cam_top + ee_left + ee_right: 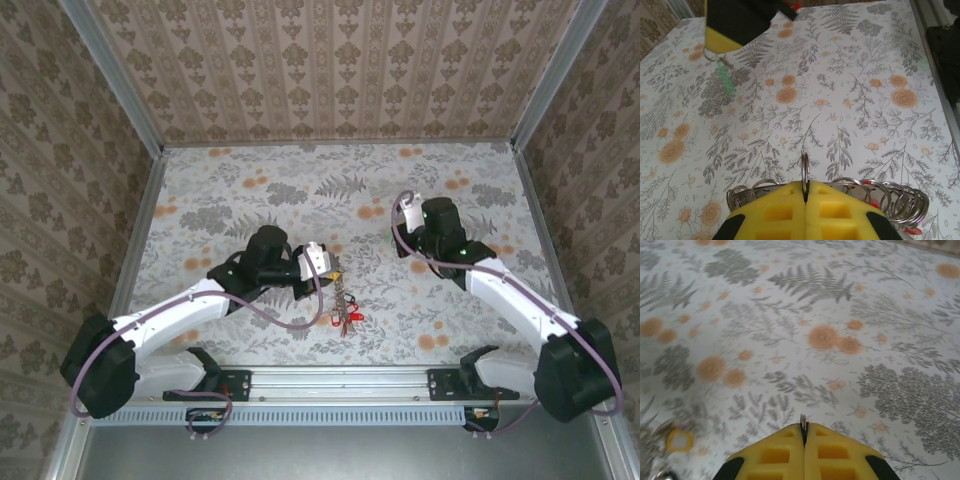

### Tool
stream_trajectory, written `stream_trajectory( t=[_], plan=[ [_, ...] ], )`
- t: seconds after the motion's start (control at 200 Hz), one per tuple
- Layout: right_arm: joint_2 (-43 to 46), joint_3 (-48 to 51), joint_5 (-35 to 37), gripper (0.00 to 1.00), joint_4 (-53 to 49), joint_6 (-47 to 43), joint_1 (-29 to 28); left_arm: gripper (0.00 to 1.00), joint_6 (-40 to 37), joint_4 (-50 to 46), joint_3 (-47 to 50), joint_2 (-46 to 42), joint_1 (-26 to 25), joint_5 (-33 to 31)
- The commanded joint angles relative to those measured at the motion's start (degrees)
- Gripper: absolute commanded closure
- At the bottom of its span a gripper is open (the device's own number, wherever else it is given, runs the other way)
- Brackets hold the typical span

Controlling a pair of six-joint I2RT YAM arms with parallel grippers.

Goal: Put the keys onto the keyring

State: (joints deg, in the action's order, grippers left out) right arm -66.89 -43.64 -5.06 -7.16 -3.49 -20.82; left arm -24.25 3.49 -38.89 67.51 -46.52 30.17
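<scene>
Left gripper [805, 189] is clamping shut on a thin silver wire keyring [804, 167], which is standing upright and edge-on between its yellow pads. A row of linked silver metal rings [892, 199] is hanging from the left gripper, on either side, with small red plastic tags [355, 318] among them. Right gripper [803, 430] is hanging well apart from the left gripper, on its far side. It is pinching the thin metal loop of a translucent green plastic key [727, 80], which is dangling below it.

Robot lab cell — mock-home dressing, damask-papered walls [330, 60] on three sides, floral tablecloth [300, 190], aluminium frame [113, 75], two arms [190, 310] bolted at front.
</scene>
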Motion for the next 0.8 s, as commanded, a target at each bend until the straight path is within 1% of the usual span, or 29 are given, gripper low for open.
stream_trajectory(
  t=[0.0, 0.075, 0.125, 0.195, 0.275, 0.505, 0.66, 0.795],
  plan=[
    [5.14, 1.29, -6.60, 1.00, -2.85, -11.52, -1.82, 1.00, -3.57, -0.62, -2.47, 0.17, -0.95, -1.18],
    [8.96, 2.80, -13.22, 1.00, -7.09, -19.99, -3.27, 1.00, -4.40, -1.37, -2.84, 0.30, -1.62, -2.61],
    [11.63, 4.58, -16.76, 1.00, -7.86, -24.70, -4.76, 1.00, -4.57, -1.48, -2.90, 0.58, -1.94, -2.97],
    [14.26, 6.47, -21.16, 1.00, -7.03, -26.63, -6.03, 1.00, -4.57, -1.55, -3.17, 1.21, -2.47, -3.75],
    [14.48, 7.09, -24.75, 1.00, -6.74, -26.88, -7.12, 1.00, -4.66, -1.73, -3.65, 2.07, -3.21, -4.16],
    [10.92, 6.65, -24.74, 1.00, -5.20, -25.95, -12.40, 1.00, -4.18, -0.33, -3.74, 3.75, -5.05, -4.63],
    [8.98, 6.43, -25.00, 1.00, -1.77, -20.51, -14.56, 1.00, -3.72, 0.08, -4.30, 5.30, -5.76, -6.29],
    [8.98, 7.75, -22.43, 1.00, 2.35, -16.55, -15.13, 1.00, -3.06, 0.77, -4.61, 6.06, -5.94, -6.45]
  ],
)
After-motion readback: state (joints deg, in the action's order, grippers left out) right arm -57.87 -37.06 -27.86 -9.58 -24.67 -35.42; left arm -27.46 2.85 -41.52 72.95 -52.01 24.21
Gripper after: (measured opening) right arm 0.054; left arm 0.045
